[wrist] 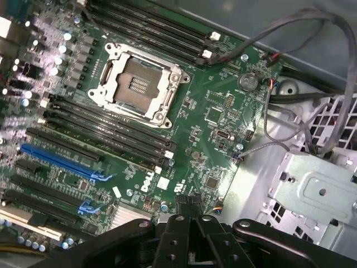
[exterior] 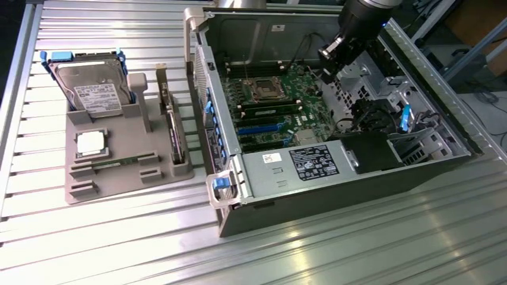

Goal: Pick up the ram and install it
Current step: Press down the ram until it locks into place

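Hovering over the motherboard (wrist: 212, 117) with our gripper (wrist: 192, 223) fingers together, we leave the ram (exterior: 119, 161) on the tray (exterior: 119, 190).

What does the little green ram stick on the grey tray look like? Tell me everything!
The ram is a thin, narrow green circuit-board stick. It rests in a slot of the grey tray, beside the square silver chip. Only the tray touches it.
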`<state>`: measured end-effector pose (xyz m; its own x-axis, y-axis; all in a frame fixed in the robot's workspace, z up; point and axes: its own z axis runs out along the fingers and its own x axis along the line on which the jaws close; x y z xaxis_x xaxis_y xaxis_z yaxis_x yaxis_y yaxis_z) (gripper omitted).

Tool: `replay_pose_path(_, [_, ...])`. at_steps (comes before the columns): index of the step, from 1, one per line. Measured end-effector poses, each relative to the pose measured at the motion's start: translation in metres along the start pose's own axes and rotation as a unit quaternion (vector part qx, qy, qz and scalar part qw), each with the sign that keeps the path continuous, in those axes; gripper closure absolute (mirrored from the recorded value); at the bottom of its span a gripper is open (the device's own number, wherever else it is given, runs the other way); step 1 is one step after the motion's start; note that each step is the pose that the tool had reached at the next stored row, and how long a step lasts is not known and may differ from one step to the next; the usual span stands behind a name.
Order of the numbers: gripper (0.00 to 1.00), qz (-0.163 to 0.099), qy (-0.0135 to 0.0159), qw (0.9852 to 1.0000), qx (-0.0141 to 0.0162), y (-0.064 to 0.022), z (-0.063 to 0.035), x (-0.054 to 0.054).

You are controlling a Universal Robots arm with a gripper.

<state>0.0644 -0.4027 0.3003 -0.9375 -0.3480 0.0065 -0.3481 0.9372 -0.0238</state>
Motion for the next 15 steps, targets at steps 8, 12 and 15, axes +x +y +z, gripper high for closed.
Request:
replay_pose_path(8, [0.90,0.097,0.0023,0.9953,-0.0006,0.0000,0.0002,0.0000])
replay_pose_path(12, [0.90,0.164,0.0039,0.9865,-0.0011,0.0000,0.0003,0.0000])
replay_pose_path(15, [0.90,0.185,0.0044,0.9827,-0.0012,0.0000,0.0003,0.0000])
